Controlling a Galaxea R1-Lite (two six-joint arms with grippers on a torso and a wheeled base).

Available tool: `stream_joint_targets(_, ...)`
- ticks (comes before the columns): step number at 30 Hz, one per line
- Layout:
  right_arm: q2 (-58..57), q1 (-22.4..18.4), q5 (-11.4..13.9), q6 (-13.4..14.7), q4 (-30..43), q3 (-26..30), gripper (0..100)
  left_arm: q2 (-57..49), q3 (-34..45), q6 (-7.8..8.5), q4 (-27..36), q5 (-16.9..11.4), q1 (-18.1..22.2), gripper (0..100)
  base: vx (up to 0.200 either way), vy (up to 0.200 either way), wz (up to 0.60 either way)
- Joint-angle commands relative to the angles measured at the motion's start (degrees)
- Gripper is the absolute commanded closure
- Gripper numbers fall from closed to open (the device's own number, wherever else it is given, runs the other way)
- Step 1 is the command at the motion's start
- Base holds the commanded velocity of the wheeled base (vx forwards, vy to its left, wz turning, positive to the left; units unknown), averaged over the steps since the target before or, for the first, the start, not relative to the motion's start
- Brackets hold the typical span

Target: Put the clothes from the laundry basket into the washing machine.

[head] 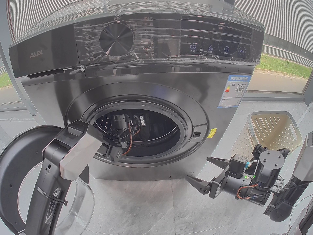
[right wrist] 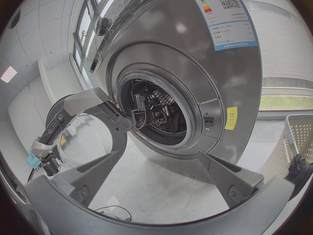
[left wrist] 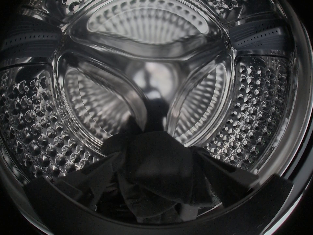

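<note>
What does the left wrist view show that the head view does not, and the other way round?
Left wrist view: dark clothes lying at the bottom of the drum, and its dimpled wall up close. Head view: the open door, the dial, the laundry basket beside the washing machine and the right gripper, open, low before it. Both: the inside of the drum.

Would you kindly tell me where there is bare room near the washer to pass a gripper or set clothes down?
Free: the floor between the washing machine front, its open door and the right gripper; also the upper half of the drum. Crowded: the door opening, taken by the left arm, and the drum bottom, where dark clothes lie.
</note>
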Motion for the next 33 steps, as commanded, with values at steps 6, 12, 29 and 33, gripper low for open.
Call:
stream_joint_targets(6,-0.26,-0.07,0.04,-0.01,-0.03,0.03,0,-2.78,8.31,0.69,-0.02,-0.86,-1.04,0,0.0,0.0,0.0)
stream_joint_targets(12,-0.26,0.02,0.04,-0.01,-0.03,0.03,0,-8.14,17.8,1.22,-0.02,-1.65,-3.33,0,0.0,0.0,0.0)
stream_joint_targets(29,0.0,0.02,0.04,-0.01,-0.03,0.12,0,-3.05,16.31,4.91,1.3,-2.36,-3.41,0,0.0,0.0,0.0)
stream_joint_targets(33,0.09,-0.15,0.04,-0.01,-0.03,0.12,0,-0.06,12.18,5.35,2.09,-2.36,-2.18,0,0.0,0.0,0.0)
